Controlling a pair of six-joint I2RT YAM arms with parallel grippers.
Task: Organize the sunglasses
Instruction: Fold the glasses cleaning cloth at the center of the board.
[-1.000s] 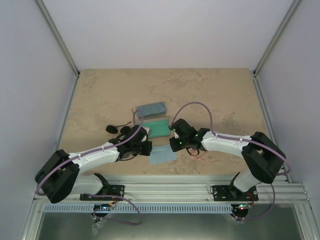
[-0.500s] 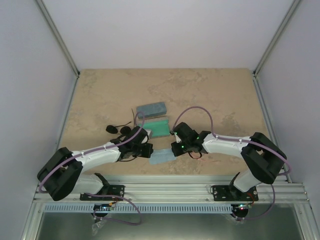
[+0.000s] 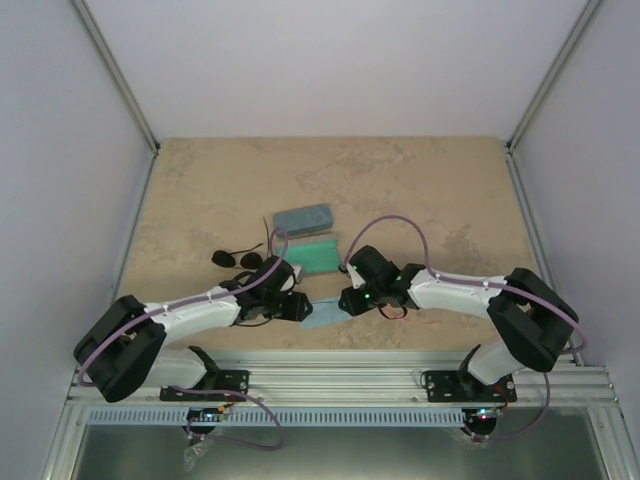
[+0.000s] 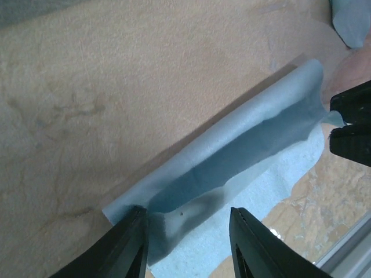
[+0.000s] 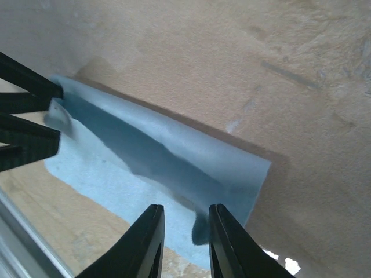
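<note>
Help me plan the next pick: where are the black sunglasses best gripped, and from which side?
Probably the bridge between the oval lenses of the black sunglasses, coming straight down from above. They lie on the table with the lenses side by side, so the narrow middle would suit a pinch; the thin arms look too slight to hold.

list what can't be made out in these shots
Black oval-lens sunglasses: top view, too small to tell if the arms are folded.
Light blue cloth: top view, the left claw and right claw cover its ends; left wrist view crops its near edge.
Green rectangular object: top view, too small to identify.
Blue-grey shape: left wrist view, cut off by the top right corner.
</note>
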